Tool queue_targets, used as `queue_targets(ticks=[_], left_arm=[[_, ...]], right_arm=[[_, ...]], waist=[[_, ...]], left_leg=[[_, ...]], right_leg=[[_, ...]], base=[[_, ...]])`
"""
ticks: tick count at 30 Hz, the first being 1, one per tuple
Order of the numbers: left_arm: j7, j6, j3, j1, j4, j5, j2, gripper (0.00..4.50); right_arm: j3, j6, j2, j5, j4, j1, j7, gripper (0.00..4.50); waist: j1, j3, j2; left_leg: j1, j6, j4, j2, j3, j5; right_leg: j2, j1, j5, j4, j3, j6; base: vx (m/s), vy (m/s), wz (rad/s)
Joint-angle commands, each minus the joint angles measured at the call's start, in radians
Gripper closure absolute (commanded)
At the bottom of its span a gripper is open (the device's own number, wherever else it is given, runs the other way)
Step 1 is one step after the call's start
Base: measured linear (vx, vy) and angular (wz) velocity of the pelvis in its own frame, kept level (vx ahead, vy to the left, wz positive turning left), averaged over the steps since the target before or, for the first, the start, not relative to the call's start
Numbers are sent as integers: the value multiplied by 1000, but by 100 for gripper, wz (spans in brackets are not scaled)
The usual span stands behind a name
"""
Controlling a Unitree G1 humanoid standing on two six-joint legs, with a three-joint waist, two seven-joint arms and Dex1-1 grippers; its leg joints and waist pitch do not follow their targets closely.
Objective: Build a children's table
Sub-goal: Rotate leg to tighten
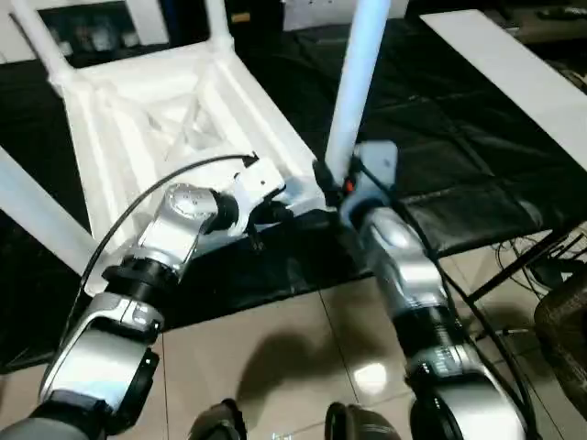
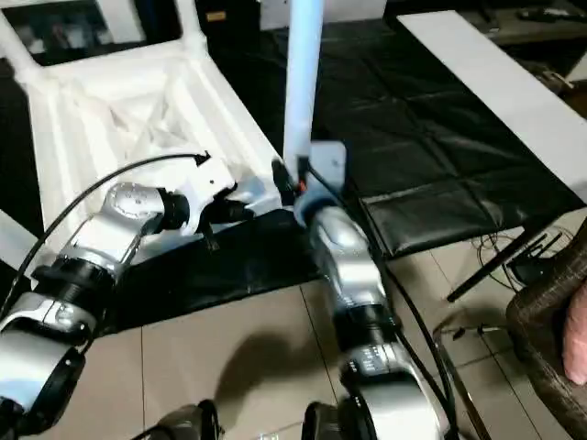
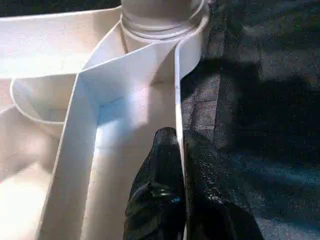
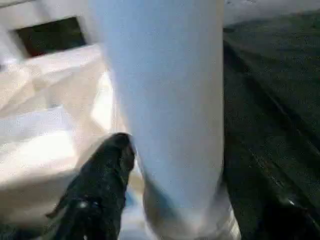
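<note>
- Both silver forearms reach forward and down to the near corner of the upside-down white table [image 1: 174, 119], which lies ribs-up on a black mat [image 1: 440, 137] on a worktable.
- Left arm comes in from the left, elbow bent, wrist turned in toward that corner. The left gripper [image 3: 181, 150] is pinched shut on the thin outer wall of the table top; in the left wrist view one black finger [image 3: 157, 165] sits inside the wall and the other outside, right up against it.
- Right arm runs pretty much straight ahead. The right gripper [image 4: 192, 170] is spread around the bottom of the near leg [image 1: 358, 73]; one finger [image 4: 107, 165] touches the tube's side, the other one's at the far side. Can't tell if it's actually squeezing or just cupping it.
- That leg stands upright in the round corner socket [image 3: 162, 22], with its collar seated in the socket's rim.
- Leg count: four. The near one, two at the far corners [image 1: 41, 41] [image 1: 216, 18], and one slanting out at the left edge [image 1: 37, 215].
- A white board [image 1: 514, 64] lies along the mat's far right edge.
</note>
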Motion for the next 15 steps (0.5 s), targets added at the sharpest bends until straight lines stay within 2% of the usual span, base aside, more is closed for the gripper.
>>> queue_targets(ticks=[1,2,3,4,5,6,7,8,10,11,13,15], left_arm=[[-23,-29,-41,18,43,22,-4,450],[-37,-57,-45,18,48,24,2,450],[-52,-78,-47,18,53,25,7,450],[-73,-127,-55,17,67,31,19,450],[-73,-127,-55,17,67,31,19,450],[-79,-150,-58,15,75,35,25,450],[-84,-190,-67,11,93,45,37,450],[-86,-201,-70,9,98,48,40,450],[-102,-263,-74,2,120,48,53,450],[-103,-284,-75,-1,128,49,58,450],[-92,-305,-70,-5,140,55,65,450],[-101,-310,-51,-4,139,36,68,450]], right_arm=[[82,43,-17,23,-70,56,100,132],[84,51,-36,28,-110,88,116,132],[86,66,-59,43,-160,128,140,110],[87,89,-104,66,-251,201,185,99],[87,89,-104,66,-251,201,185,94],[87,97,-123,73,-287,230,203,94],[86,119,-161,88,-354,282,237,90],[86,126,-171,92,-373,296,247,67],[80,161,-223,120,-477,375,287,57],[78,174,-241,130,-516,405,299,49],[75,197,-261,142,-568,446,306,30],[76,223,-265,151,-613,477,295,13]], waist=[[4,-77,6],[3,-77,3],[3,-75,-1],[6,-78,0],[8,-76,-1],[9,-79,0],[10,-79,-4],[16,-79,-3],[18,-87,-1],[23,-84,-4],[28,-87,-5],[28,-88,-4]], left_leg=[[8,90,-52,36,-18,-85],[9,96,-51,35,-16,-96],[5,95,-52,35,-17,-110],[8,92,-51,38,-17,-119],[6,95,-51,38,-17,-119],[8,96,-50,38,-17,-110],[6,100,-49,37,-17,-106],[8,103,-48,40,-17,-104],[9,102,-46,39,-17,-99],[8,105,-45,37,-17,-101],[7,105,-45,39,-18,-96],[5,95,-44,38,-18,-108]], right_leg=[[-55,64,74,-57,54,-251],[-56,61,59,-59,55,-254],[-58,65,15,-64,54,-247],[-61,62,-14,-66,56,-242],[-61,64,-19,-68,56,-233],[-59,62,-11,-65,56,-236],[-57,63,-9,-67,56,-230],[-58,62,1,-64,57,-227],[-59,62,3,-61,56,-235],[-56,63,-4,-65,56,-226],[-59,63,10,-60,56,-223],[-59,63,-17,-62,54,-226]], base=[[0,0,0],[0,0,0],[0,0,0],[0,0,0],[0,0,0],[0,0,0],[0,0,0],[0,0,0],[0,0,0],[0,0,0],[0,0,0],[0,0,0]])
